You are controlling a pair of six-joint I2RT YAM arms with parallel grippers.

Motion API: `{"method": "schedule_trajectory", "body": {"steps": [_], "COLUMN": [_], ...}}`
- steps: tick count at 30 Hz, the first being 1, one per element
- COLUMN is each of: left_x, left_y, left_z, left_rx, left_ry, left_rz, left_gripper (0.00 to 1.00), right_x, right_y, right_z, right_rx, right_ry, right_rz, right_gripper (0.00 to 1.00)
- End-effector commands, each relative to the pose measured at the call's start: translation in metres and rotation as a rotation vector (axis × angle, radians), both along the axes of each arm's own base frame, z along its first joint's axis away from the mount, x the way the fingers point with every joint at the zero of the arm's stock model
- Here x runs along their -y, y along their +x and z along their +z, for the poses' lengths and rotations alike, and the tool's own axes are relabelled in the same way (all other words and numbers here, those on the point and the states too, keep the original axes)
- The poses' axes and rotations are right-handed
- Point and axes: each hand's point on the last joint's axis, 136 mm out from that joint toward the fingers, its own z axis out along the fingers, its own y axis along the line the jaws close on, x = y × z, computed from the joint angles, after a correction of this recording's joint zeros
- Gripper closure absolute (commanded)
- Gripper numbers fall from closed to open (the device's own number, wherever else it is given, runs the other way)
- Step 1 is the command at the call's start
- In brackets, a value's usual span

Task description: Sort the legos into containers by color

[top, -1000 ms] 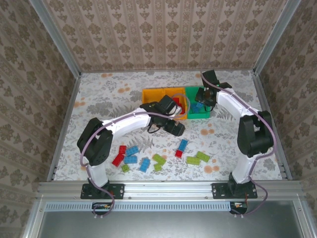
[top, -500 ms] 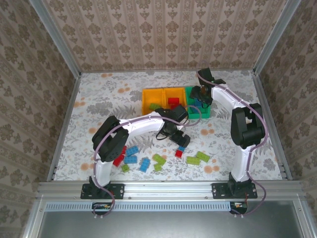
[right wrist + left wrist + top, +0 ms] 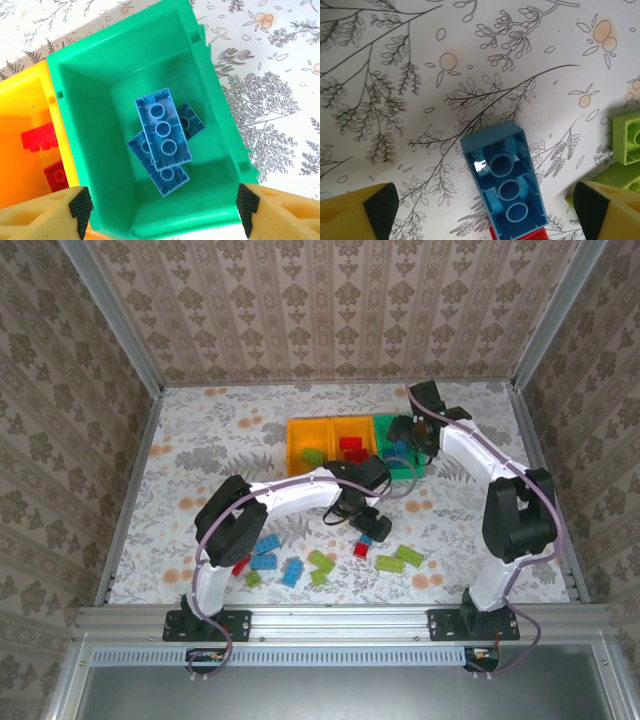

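Fingertips (image 3: pixel 379 206) straddle upturned blue brick as green bin takes the blues

Pads of the left gripper (image 3: pixel 486 209) stand wide apart, at 8 and 4 o'clock in the wrist view, touching nothing. Between them on the flowered table (image 3: pixel 395 75) lies a blue brick (image 3: pixel 506 186), hollow side up, its long axis running from 11 to 5 o'clock. A red brick (image 3: pixel 517 234) appears to touch its near end at 6 o'clock, and lime bricks (image 3: pixel 629 137) sit close at 3 o'clock. The right gripper (image 3: pixel 164 206) is likewise spread and empty above the green bin (image 3: pixel 85 130), where blue bricks (image 3: pixel 162 132) lie stacked crosswise. The orange-yellow bin (image 3: pixel 25 165) touching it at 9 o'clock holds red bricks (image 3: pixel 39 136). From above, loose legos (image 3: pixel 320 565) are scattered at 6 o'clock of the bins. The brick looks light, rigid and smooth, so it is likely to skid or twist under an off-centre pinch. The sound hold would be across its narrow width, on the two long flat walls near mid-length, clear of the red neighbour.
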Motion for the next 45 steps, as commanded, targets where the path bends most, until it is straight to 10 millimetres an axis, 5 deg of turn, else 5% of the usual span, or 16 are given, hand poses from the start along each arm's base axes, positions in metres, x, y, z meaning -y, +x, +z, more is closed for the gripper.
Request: {"method": "schedule_trajectory", "body": {"steps": [1, 7, 13, 28, 33, 45], "left_x": [0.000, 0.002, 0.001, 0.003, -0.004, -0.008], "left_y": [-0.007, -0.004, -0.004, 0.006, 0.018, 0.049], "left_z": [-0.010, -0.015, -0.023, -0.024, -0.007, 0.061], "left_rx": [-0.034, -0.014, -0.010, -0.013, 0.013, 0.125], "left_ry": [0.044, 0.082, 0.107, 0.065, 0.010, -0.191], "left_rz": [0.004, -0.006, -0.012, 0.032, 0.084, 0.133], "left_gripper": [0.08, 0.15, 0.23, 0.59, 0.61, 0.60], "right_x": [0.013, 0.031, 0.049, 0.049, 0.043, 0.019], "right_y": [-0.011, -0.020, -0.022, -0.019, -0.009, -0.014], "right_z": [0.006, 0.006, -0.020, -0.050, -0.064, -0.078], "right_rx": [0.013, 0.024, -0.036, -0.062, -0.078, -0.069], "right_ry": [-0.022, -0.041, -0.073, -0.115, -0.128, -0.091], "right_rz": [-0.028, -0.066, -0.073, 0.032, 0.107, 0.227], "right_gripper": [0.20, 0.17, 0.20, 0.22, 0.44, 0.73]}}
